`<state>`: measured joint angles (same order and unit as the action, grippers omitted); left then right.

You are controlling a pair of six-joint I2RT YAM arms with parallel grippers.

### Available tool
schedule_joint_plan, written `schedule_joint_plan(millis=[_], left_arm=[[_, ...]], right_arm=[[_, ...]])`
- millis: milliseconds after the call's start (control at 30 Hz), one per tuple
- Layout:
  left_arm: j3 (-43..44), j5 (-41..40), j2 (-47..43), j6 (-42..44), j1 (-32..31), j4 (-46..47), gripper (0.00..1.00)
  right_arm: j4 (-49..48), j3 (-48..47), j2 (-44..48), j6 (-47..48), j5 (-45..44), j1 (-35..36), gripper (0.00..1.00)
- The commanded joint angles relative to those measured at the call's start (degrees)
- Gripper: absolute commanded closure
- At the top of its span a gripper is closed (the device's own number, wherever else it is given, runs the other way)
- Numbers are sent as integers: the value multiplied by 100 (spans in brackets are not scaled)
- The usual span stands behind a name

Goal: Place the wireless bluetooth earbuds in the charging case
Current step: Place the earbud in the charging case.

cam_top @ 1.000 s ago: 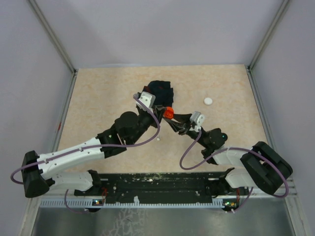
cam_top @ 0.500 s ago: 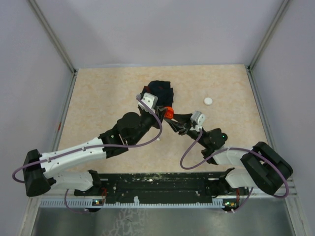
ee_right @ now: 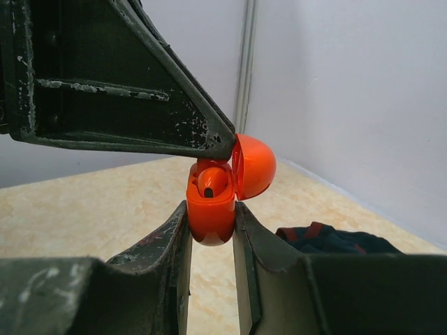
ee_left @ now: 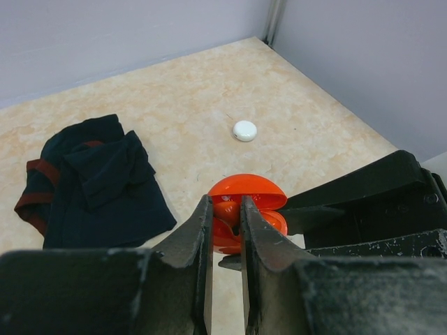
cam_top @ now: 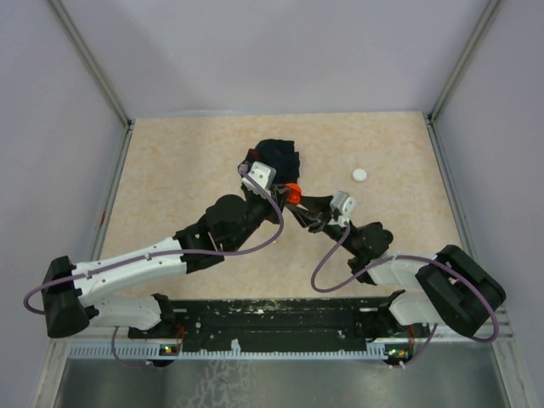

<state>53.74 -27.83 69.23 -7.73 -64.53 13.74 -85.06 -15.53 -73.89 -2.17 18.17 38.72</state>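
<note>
My right gripper (ee_right: 211,209) is shut on an orange charging case (ee_right: 211,218) and holds it upright above the table, with its lid (ee_right: 255,166) open. An orange-red earbud (ee_right: 211,180) sits in the case's top. My left gripper (ee_left: 225,204) comes in level from the side with narrow jaws, shut on that earbud (ee_left: 227,213) right at the case (ee_left: 265,202). In the top view both grippers meet at the case (cam_top: 293,193) at mid-table. No other earbud shows.
A dark navy cloth with red trim (cam_top: 276,155) lies just behind the grippers and also shows in the left wrist view (ee_left: 98,181). A small white disc (cam_top: 360,175) lies to the right of it. Grey walls enclose the table on three sides.
My left arm has shifted only slightly, its gripper still at the case. The right arm and the case have barely moved.
</note>
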Motion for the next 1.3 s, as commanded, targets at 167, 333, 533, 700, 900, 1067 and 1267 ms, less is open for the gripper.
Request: schedule_joint_plan(millis=[167, 333, 533, 700, 900, 1067, 1267], left_arm=[[-3, 195, 86, -22, -77, 66, 67], [-46, 168, 20, -62, -79, 128, 61], [-43, 143, -68, -115, -79, 151, 56], [36, 137, -281, 26, -62, 36, 50], [266, 834, -415, -149, 353, -649, 40], [244, 2703, -603, -716, 1207, -862, 29], [248, 4239, -692, -900, 1778, -876, 14]], right_arm=[[-494, -222, 109, -81, -24, -5, 100], [-483, -212, 120, -80, -24, -4, 100], [-469, -204, 111, -82, -22, -5, 100], [-404, -171, 75, -85, 7, -4, 100], [-331, -66, 82, -124, 105, -4, 100], [-196, 18, 190, -89, 213, 1, 100], [175, -36, 353, 50, 595, 1, 100]])
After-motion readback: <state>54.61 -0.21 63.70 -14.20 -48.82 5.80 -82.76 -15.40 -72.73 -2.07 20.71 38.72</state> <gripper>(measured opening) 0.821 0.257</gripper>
